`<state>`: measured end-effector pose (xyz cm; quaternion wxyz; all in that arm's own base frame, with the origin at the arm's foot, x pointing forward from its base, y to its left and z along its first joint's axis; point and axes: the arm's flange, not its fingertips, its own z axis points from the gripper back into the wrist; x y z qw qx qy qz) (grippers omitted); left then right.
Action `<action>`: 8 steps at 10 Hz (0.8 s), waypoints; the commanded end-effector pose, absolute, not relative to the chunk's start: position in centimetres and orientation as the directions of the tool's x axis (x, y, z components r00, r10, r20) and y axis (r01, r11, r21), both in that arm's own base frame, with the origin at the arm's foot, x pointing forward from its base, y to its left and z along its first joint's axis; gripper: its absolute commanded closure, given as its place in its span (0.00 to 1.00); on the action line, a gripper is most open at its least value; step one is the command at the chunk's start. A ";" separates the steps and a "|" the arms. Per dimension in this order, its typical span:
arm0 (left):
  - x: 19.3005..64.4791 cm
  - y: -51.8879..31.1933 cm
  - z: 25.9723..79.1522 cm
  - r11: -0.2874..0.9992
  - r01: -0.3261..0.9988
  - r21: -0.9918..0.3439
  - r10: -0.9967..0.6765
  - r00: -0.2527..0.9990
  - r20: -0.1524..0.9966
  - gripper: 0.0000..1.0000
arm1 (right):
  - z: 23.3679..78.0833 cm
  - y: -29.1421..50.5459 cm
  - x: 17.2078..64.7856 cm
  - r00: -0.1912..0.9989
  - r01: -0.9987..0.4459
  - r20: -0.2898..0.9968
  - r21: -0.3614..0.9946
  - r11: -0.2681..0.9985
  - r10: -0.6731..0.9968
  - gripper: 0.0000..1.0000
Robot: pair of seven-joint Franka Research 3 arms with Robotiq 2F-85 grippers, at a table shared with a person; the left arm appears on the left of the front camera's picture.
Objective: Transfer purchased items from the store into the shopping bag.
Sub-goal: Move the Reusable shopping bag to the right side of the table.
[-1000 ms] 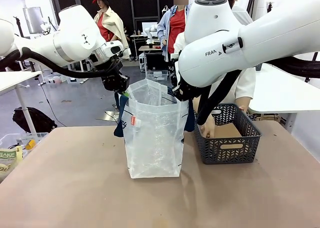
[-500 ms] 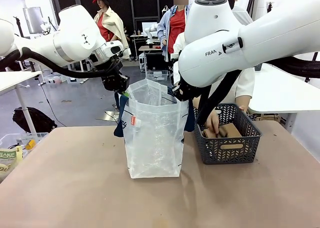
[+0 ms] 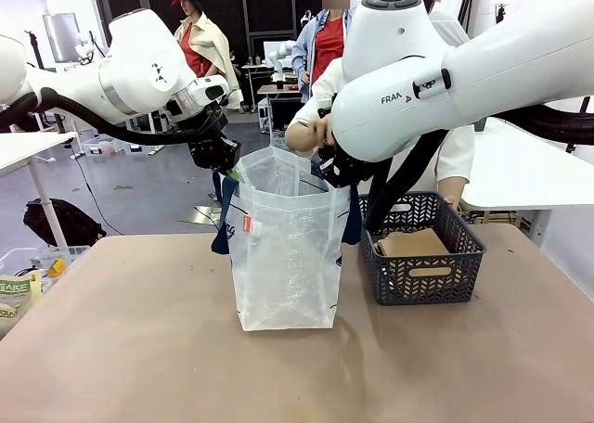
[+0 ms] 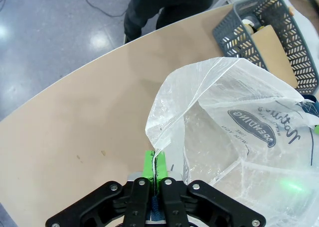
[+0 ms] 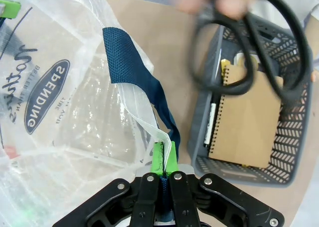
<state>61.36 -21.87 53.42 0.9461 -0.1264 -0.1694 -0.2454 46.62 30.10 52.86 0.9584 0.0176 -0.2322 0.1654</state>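
1. My left gripper is pinching the left rim of the shopping bag, jaws closed on thin film.
2. The bag is standing mid-table; it looks light, crinkly and floppy, probably best held by its rim.
3. My right gripper is clamping the right rim beside the navy strap.
4. A person's hand is holding black scissors near the far rim; the basket is sitting on the right.

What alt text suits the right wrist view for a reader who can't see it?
The right claw pinches the clear shopping bag by its rim, at its navy strap. Past it, a person's blurred hand holds black scissors over a grey basket containing a brown notebook.
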 end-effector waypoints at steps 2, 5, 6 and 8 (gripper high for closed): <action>61.5 -21.6 53.5 0.850 0.502 -0.159 -0.414 0.824 0.385 1.00 | 52.9 29.8 46.4 0.840 -0.326 0.449 -0.027 0.945 0.303 1.00; 61.5 -21.6 53.5 0.850 0.502 -0.159 -0.414 0.824 0.385 1.00 | 52.9 29.8 46.4 0.840 -0.326 0.449 -0.027 0.945 0.303 1.00; 61.5 -21.6 53.5 0.850 0.502 -0.159 -0.414 0.824 0.385 1.00 | 52.9 29.8 46.4 0.840 -0.326 0.449 -0.027 0.945 0.303 1.00; 61.5 -21.6 53.5 0.850 0.502 -0.159 -0.414 0.824 0.385 1.00 | 52.9 29.8 46.4 0.840 -0.326 0.449 -0.027 0.945 0.303 1.00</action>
